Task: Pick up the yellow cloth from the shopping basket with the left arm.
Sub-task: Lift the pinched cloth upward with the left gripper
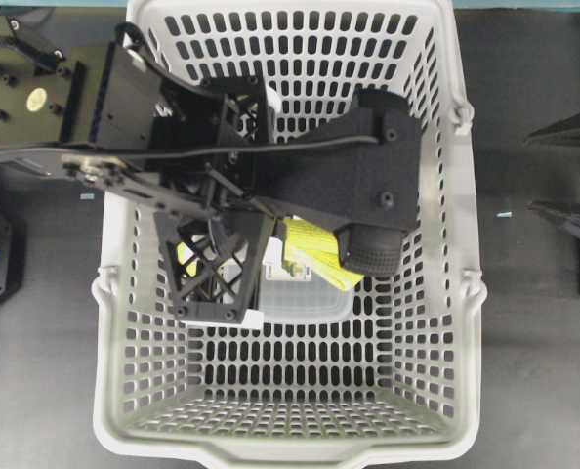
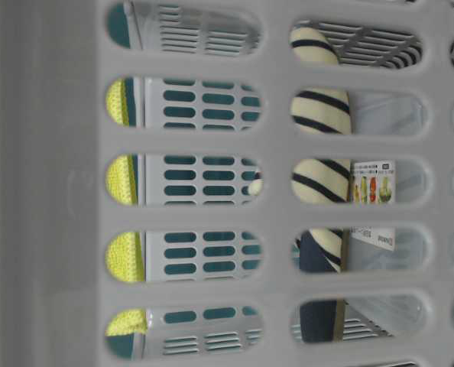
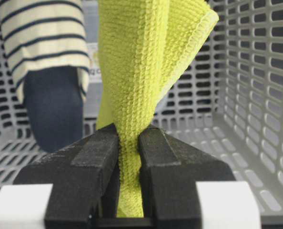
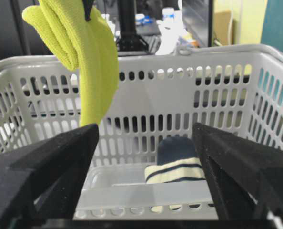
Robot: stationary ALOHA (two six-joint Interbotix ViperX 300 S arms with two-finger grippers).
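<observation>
Clamping the yellow cloth [image 3: 132, 90] between its two black pads, the left gripper [image 3: 128, 157] holds the fabric pinched tight, the cloth hanging folded from the jaws over the shopping basket [image 3: 256, 119]. In the right wrist view the cloth [image 4: 86, 57] dangles above the basket's rim, well clear of the floor. A cream-and-navy striped slipper [image 4: 177, 164] lies on the basket floor near the far wall, against a clear plastic package [image 4: 132, 191]. The right gripper [image 4: 146, 171] stands with its jaws spread wide apart, holding nothing, facing the near basket wall [image 4: 146, 100].
</observation>
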